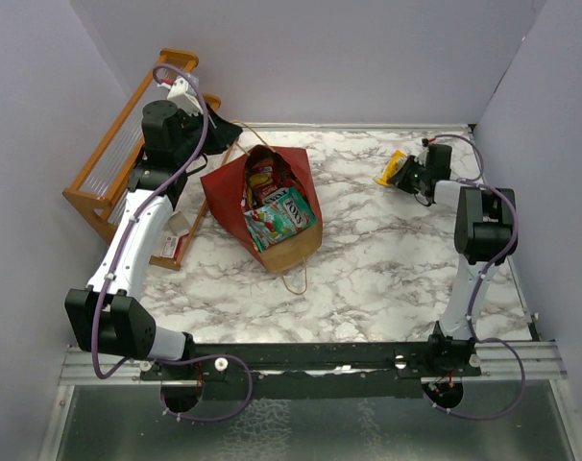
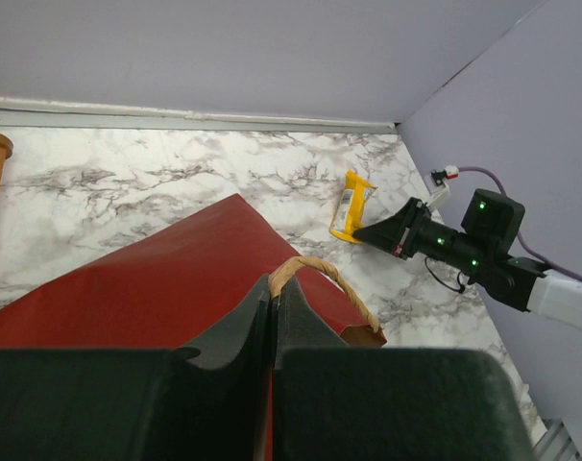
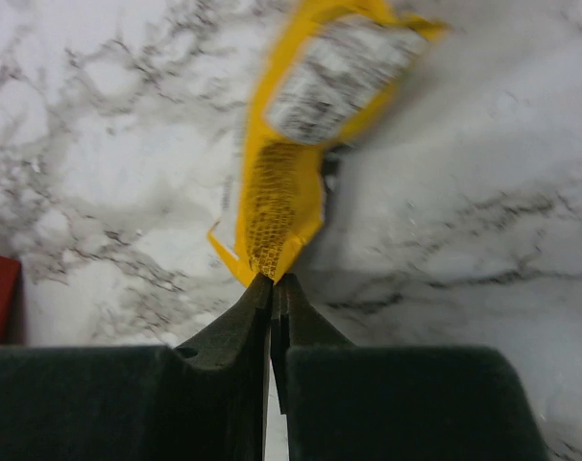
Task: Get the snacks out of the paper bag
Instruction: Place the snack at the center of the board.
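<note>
The left gripper (image 2: 275, 286) is clamped shut on a looped handle of the red paper bag (image 1: 226, 189). The bag sits left of centre on the marble table (image 1: 387, 259), with a teal packet (image 1: 283, 219) and other snacks showing in its open mouth. Far right, the right gripper (image 3: 273, 280) pinches a corner of a yellow packet (image 3: 283, 192) lying on the table.
</note>
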Controlling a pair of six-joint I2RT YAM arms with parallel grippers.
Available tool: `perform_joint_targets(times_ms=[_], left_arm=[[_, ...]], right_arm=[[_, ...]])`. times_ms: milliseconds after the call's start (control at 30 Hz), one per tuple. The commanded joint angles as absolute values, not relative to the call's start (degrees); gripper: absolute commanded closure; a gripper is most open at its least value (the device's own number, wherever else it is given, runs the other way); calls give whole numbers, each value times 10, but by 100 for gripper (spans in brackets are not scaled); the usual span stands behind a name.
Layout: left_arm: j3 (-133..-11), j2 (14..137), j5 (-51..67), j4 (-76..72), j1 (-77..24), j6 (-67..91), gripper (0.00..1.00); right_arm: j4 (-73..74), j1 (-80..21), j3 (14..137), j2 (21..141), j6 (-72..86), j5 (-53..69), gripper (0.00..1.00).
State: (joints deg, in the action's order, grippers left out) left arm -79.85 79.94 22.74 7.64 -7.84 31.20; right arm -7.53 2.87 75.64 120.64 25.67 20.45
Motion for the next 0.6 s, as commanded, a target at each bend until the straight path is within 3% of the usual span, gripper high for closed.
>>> perform_joint_targets(times_ms=[0, 167, 333, 567], left_arm=[[-788, 797, 221, 71, -74, 290, 100], [-780, 794, 210, 68, -71, 286, 100], [-779, 791, 208, 61, -70, 285, 100], [-769, 788, 203, 60, -70, 282, 100]], right_arm=[[-48, 55, 736, 1167, 243, 143, 94], [22, 74, 760, 1164, 204, 97, 92], [67, 89, 778, 1175, 205, 131, 83], [64, 95, 713, 1093, 221, 123, 71]])
